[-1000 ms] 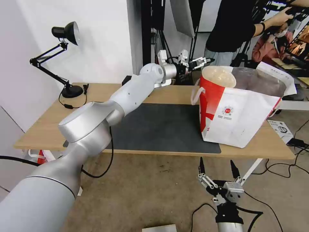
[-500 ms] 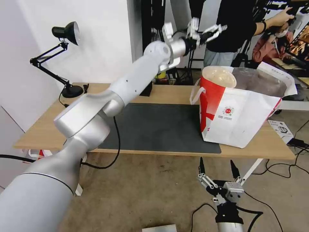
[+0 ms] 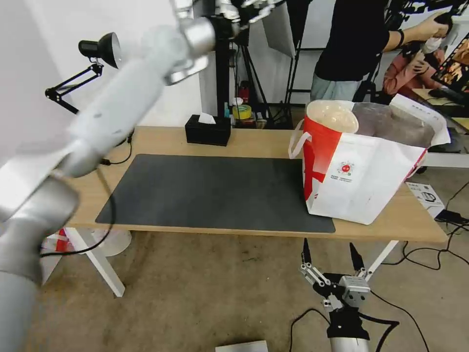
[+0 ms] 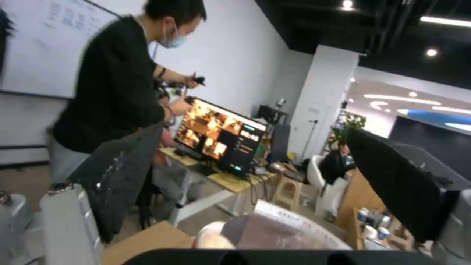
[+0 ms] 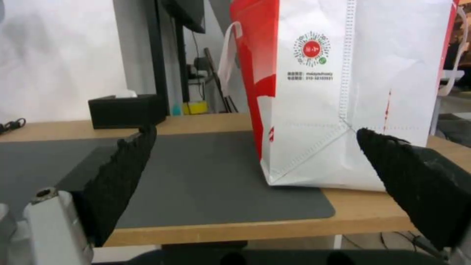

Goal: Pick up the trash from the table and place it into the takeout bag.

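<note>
My left gripper [image 4: 255,165] is up high above the table [image 3: 161,139], fingers spread, empty. My right gripper [image 3: 331,256] is held in front of the table edge, spread wide, near the bag [image 3: 361,176].

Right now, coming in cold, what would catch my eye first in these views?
The big white-and-red insulated takeout bag stands at the right end of the light-wood table, half on the dark grey mat, a beige pulp bowl showing at its open top. The left gripper is raised high above the table's far side, open and empty. The right gripper is held open in front of the near edge.
</note>
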